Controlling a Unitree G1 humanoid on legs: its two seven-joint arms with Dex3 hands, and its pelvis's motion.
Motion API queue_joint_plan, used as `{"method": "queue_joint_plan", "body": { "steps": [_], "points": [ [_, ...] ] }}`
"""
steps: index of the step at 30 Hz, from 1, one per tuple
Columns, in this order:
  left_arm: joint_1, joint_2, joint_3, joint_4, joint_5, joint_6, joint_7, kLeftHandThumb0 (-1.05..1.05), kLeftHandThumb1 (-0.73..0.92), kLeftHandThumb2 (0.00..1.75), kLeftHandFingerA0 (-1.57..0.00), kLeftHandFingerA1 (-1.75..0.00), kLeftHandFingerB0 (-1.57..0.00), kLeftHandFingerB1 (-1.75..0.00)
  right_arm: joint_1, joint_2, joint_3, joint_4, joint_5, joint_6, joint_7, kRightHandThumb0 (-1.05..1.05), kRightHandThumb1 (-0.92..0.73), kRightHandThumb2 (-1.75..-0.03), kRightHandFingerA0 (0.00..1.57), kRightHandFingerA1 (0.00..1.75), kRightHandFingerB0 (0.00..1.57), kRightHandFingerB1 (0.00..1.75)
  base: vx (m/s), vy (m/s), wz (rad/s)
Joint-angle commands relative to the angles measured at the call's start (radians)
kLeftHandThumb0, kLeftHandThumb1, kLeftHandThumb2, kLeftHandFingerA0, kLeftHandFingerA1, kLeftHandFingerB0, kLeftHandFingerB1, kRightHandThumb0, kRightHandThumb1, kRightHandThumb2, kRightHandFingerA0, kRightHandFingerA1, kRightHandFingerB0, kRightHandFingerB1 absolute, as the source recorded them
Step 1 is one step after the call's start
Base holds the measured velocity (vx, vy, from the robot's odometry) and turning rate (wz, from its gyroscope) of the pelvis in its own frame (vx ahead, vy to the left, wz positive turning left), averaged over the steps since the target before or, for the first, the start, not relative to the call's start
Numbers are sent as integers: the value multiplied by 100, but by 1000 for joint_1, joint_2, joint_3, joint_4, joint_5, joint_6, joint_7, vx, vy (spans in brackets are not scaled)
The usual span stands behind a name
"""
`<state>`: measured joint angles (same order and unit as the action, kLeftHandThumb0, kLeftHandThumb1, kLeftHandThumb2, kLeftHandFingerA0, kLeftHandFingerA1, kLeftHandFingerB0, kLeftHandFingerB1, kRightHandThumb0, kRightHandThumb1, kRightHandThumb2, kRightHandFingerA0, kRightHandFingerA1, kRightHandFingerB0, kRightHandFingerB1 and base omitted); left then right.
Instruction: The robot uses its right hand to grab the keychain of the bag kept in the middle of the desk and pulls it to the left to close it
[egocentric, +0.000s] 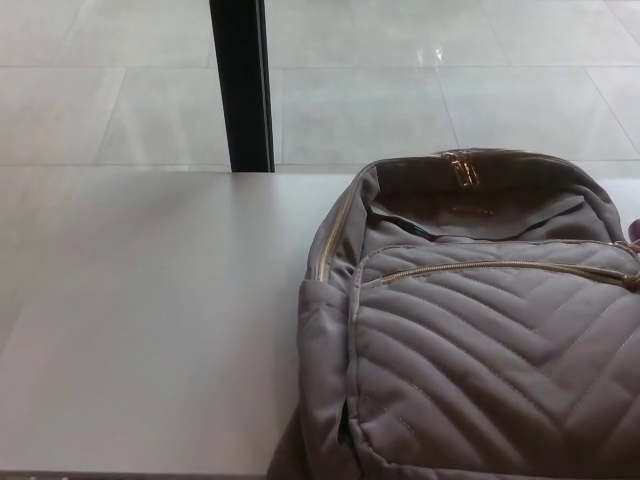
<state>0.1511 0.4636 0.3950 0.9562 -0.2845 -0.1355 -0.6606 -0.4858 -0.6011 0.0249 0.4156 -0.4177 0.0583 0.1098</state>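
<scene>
A taupe quilted backpack lies on the white desk, filling the right half of the head view and running off the right edge. Its top compartment is zipped shut, showing a shaded front panel under a gold clasp. A gold zipper line crosses the front pocket toward the right edge, where a small gold puller with a dark purple bit shows. Another gold zipper runs down the bag's left shoulder. Neither of my hands is in the picture.
A black vertical post stands beyond the desk's far edge, over a pale tiled floor. The desk's left part stretches bare to the picture's left edge; its near edge runs along the bottom.
</scene>
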Motion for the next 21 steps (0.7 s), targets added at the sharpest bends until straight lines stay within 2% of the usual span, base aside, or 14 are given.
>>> {"method": "queue_joint_plan", "body": {
  "steps": [1,7,13,14,15,16,17,18,19,21],
  "points": [
    [7,16,12,8,-6,-24,-5,-105,67,130,-74,-110,-56,-111,9,33,-50,-39,95,30,46,-20,-46,-122,89,173,79,153,0,0,0],
    [8,18,11,4,0,-26,0,-105,67,131,-76,-109,-57,-110,20,62,-57,-121,124,71,86,-16,-47,-122,87,172,78,154,0,0,0],
    [3,16,15,14,-3,-22,-3,-105,67,132,-75,-111,-56,-111,33,104,-43,-218,134,157,116,-16,-47,-123,88,175,78,158,0,0,0],
    [4,15,15,17,-3,-30,-5,-105,89,89,-78,-106,-57,-107,41,121,-29,-248,130,177,119,-17,-47,-122,88,174,78,155,0,0,0],
    [5,13,18,11,-7,-23,-4,-105,89,88,-78,-106,-60,-107,49,135,-10,-276,120,195,121,-17,-49,-120,88,175,77,155,0,0,0],
    [7,11,19,9,-8,-20,-3,-105,69,131,-77,-111,-60,-109,57,148,4,-297,116,211,125,-16,-49,-121,88,175,78,155,0,0,0],
    [8,11,18,9,-8,-22,-4,-105,90,88,-78,-107,-60,-107,62,155,11,-307,117,216,130,-16,-48,-125,89,175,78,155,0,0,0],
    [6,12,17,16,-6,-23,-5,-105,90,87,-77,-107,-61,-106,70,166,24,-321,120,222,138,-17,-49,-126,90,175,79,155,0,0,0],
    [6,12,16,15,-5,-22,-5,-105,68,131,-75,-111,-57,-111,74,172,32,-331,117,234,139,-18,-48,-124,90,175,81,154,0,0,0],
    [8,10,14,11,-4,-20,-2,-105,68,132,-75,-111,-57,-111,81,190,47,-348,110,254,136,-18,-50,-122,90,174,81,153,0,0,0]
  ]
}}
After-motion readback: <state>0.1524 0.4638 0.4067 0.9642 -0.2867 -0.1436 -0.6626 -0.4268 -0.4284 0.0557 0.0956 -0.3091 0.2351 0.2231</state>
